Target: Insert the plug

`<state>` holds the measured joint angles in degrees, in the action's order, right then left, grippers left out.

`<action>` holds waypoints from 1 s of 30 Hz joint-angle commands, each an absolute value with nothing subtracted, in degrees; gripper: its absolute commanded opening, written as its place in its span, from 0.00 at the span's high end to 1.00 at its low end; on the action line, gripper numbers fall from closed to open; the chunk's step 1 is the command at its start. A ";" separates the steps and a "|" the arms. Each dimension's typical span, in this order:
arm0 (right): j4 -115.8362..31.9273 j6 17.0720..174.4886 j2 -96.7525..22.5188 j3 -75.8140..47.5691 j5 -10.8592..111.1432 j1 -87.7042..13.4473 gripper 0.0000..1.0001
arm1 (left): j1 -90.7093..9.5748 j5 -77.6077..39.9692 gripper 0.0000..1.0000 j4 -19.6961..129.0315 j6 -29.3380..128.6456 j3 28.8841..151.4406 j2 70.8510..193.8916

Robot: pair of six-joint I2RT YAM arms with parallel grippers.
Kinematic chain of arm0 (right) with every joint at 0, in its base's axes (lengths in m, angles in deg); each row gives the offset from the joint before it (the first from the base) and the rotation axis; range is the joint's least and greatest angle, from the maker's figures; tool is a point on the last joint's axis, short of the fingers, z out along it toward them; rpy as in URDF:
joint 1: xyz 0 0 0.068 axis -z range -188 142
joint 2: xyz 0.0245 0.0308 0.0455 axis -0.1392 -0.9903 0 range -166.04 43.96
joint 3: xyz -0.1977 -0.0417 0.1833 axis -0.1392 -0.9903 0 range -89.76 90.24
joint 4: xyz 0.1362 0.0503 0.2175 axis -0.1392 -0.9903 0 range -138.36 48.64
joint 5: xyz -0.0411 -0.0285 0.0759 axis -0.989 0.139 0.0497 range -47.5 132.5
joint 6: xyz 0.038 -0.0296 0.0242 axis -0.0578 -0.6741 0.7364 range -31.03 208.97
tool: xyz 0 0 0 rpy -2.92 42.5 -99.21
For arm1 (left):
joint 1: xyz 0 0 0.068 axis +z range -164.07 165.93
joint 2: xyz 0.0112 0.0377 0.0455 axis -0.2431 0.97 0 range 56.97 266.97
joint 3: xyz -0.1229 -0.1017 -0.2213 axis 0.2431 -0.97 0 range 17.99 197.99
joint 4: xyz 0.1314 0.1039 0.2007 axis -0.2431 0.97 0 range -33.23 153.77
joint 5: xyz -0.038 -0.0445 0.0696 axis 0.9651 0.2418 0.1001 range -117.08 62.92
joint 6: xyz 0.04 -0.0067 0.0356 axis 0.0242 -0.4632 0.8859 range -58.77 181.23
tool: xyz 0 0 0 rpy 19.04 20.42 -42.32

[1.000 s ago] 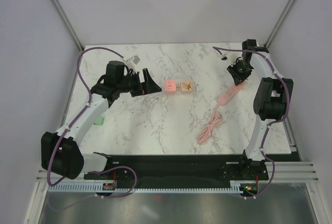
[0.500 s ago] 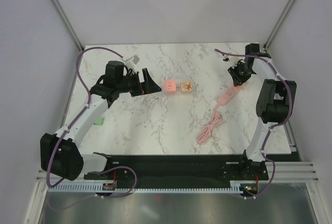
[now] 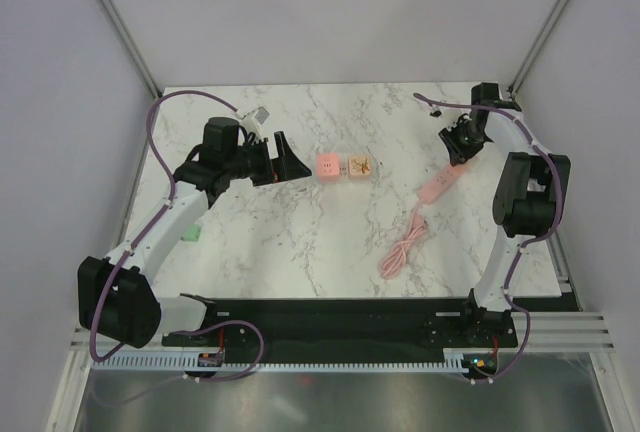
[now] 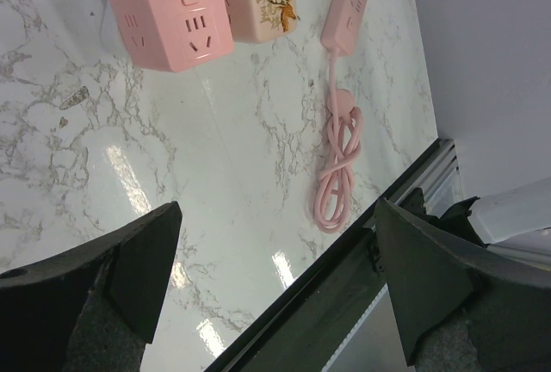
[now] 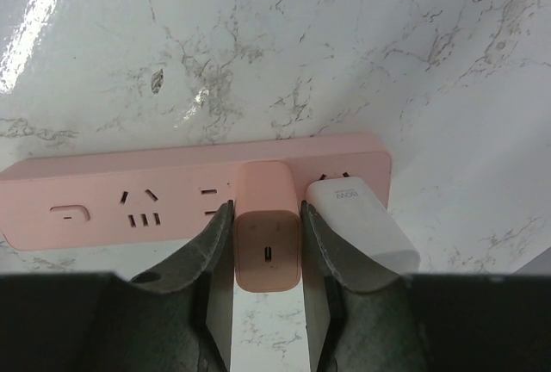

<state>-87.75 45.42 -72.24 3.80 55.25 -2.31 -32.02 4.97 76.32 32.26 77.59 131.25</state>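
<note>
Tabletop (image 3: pixel 330 242), white marble pattern: carries every item listed below.

Left arm (image 3: pixel 170 222): reaches over the left half of the tabletop. Left fingers (image 4: pixel 138 260) spread wide, holding nothing, aimed toward the two cubes.

Right arm (image 3: pixel 525 197): bent over the far right corner, wrist pointing down at the strip.

Power strip (image 5: pixel 129 200), pink, flat on the tabletop at far right, sockets facing up. Its cord (image 3: pixel 402 249) lies in a loose bundle nearer the arm bases.

Cube socket (image 4: pixel 172 19), pink, mid-tabletop, touching or just beside a beige cube (image 4: pixel 263 2) with a deer print.

White adapter (image 5: pixel 357 221): seated in the strip's end socket, just beside the plug.

Plug (image 5: pixel 268 234), pink, the task's item: stands on the strip's face between the white adapter and the free sockets. Right fingers (image 5: pixel 209 256) are clamped on its two sides.

Step in hand, by judgement: the insertion itself, the plug aligned over its socket. Whether the pins are fully home cannot be told.

Next move, by judgement: a straight push into the strip without tilt. Care is needed not to crowd the white adapter, then to part the fingers without dragging the plug out.
</note>
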 commanded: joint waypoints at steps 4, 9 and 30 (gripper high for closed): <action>-86.62 48.53 -73.11 6.22 56.21 -3.78 0.48 | -31.73 5.26 0.00 74.00 33.02 77.32 129.30; -86.10 49.24 -72.58 7.71 54.81 -4.22 0.39 | -31.73 5.26 0.00 74.00 33.02 77.23 129.13; -82.31 62.06 -63.18 9.30 47.18 -2.65 0.71 | -31.65 3.77 0.00 74.08 31.62 77.06 129.13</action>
